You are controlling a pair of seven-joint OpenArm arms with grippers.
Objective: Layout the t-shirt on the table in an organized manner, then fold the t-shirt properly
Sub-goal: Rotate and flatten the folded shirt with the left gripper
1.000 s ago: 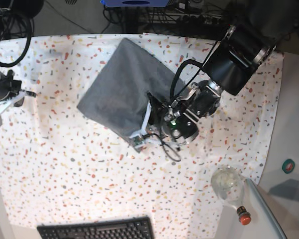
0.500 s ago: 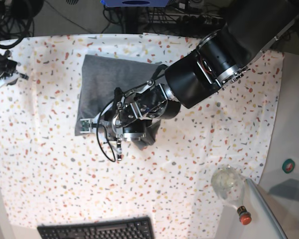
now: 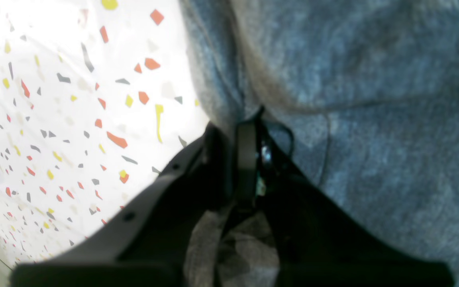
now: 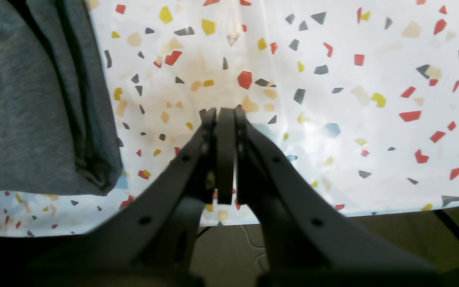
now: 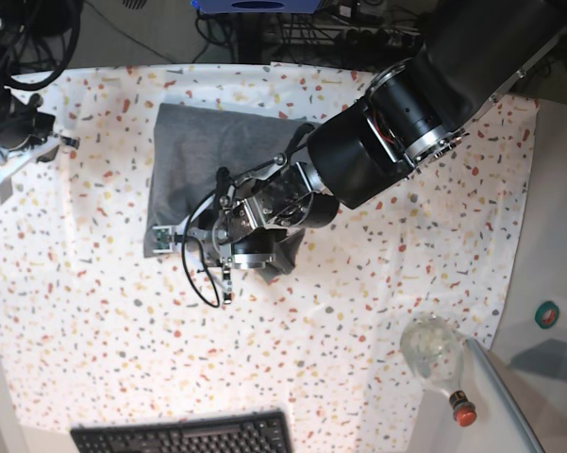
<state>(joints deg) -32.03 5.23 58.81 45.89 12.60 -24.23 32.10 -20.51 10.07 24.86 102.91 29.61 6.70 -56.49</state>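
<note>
The grey t-shirt (image 5: 203, 160) lies folded into a rough rectangle on the speckled table (image 5: 94, 311). My left gripper (image 5: 163, 234) reaches across it to its near-left corner. In the left wrist view this gripper (image 3: 247, 129) is shut on a pinch of t-shirt (image 3: 373, 119) fabric, with cloth bunched between the fingers. My right gripper (image 5: 66, 142) hovers near the table's far-left corner, apart from the shirt. In the right wrist view it (image 4: 225, 113) is shut and holds nothing, with the t-shirt (image 4: 22, 99) to its left.
A black keyboard (image 5: 184, 436) lies at the front edge. A clear glass bottle (image 5: 429, 347) with a red cap rests at the front right, beside the plain grey side surface (image 5: 552, 245). Cables hang behind the far edge. The table edge (image 4: 333, 209) runs close under my right gripper.
My left arm has swept from right to left, turning the folded shirt on the table, and has held still for the last half second. The right arm shifted slightly.
</note>
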